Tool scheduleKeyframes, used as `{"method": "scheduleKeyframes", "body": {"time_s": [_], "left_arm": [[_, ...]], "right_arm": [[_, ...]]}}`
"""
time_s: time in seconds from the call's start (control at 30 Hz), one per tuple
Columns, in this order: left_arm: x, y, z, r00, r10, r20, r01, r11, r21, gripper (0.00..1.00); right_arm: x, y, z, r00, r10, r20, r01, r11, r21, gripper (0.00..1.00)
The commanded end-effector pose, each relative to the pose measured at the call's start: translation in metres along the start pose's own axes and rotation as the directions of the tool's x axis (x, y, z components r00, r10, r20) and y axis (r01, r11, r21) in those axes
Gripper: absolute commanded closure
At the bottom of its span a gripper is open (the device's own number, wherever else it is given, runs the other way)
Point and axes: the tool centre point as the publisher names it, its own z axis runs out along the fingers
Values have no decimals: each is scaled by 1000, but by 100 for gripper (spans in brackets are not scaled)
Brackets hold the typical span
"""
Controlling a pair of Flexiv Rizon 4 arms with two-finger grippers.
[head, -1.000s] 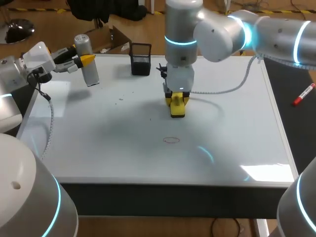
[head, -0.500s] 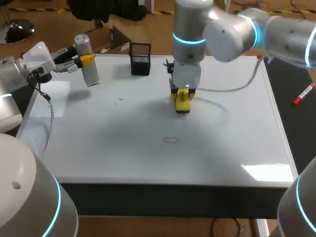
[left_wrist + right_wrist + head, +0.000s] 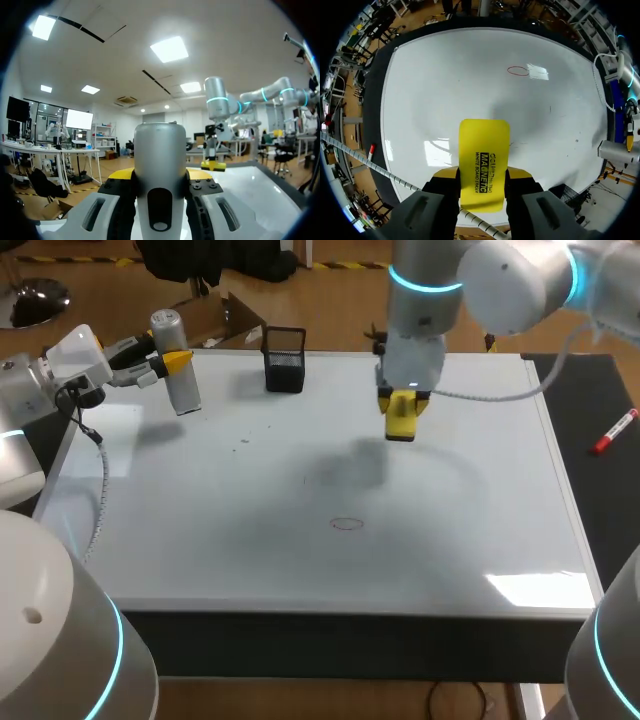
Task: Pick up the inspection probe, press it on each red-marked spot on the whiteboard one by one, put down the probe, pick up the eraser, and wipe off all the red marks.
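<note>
A grey cylindrical probe [image 3: 175,362] hangs upright over the whiteboard's far left corner, with my left gripper [image 3: 168,362] shut on it. In the left wrist view the probe [image 3: 160,165] fills the gap between the fingers of that gripper [image 3: 160,181]. My right gripper [image 3: 403,405] is shut on the yellow eraser [image 3: 401,420], held clear above the far middle of the whiteboard [image 3: 480,500]. In the right wrist view the eraser [image 3: 484,160] sticks out ahead of the gripper [image 3: 482,176]. One thin red oval mark [image 3: 347,524] lies near the board's centre, nearer to me than the eraser [image 3: 518,71].
A black open holder [image 3: 285,360] stands at the far edge, between the two grippers. A red marker [image 3: 616,432] lies on the dark strip right of the board. A few faint dark specks [image 3: 243,442] dot the board's left part.
My right arm has carried the eraser up off the board and away toward the far right. The left arm and the probe have stayed still.
</note>
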Motion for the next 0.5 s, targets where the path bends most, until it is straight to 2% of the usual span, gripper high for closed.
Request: {"method": "scheduleKeyframes", "body": {"time_s": [0.03, 0.3, 0.5], "left_arm": [[1, -1, 0, 1000, 2, 2, -2, 1000, 2, 100], [1, -1, 0, 1000, 2, 2, -2, 1000, 2, 100], [1, -1, 0, 1000, 2, 2, -2, 1000, 2, 100]], "right_arm": [[32, -5, -3, 999, 34, 19, -34, 999, -2, 100], [83, -24, 1, 988, 151, 18, -151, 989, -9, 100], [122, -41, 10, 971, 239, -12, -239, 970, -32, 100]]}}
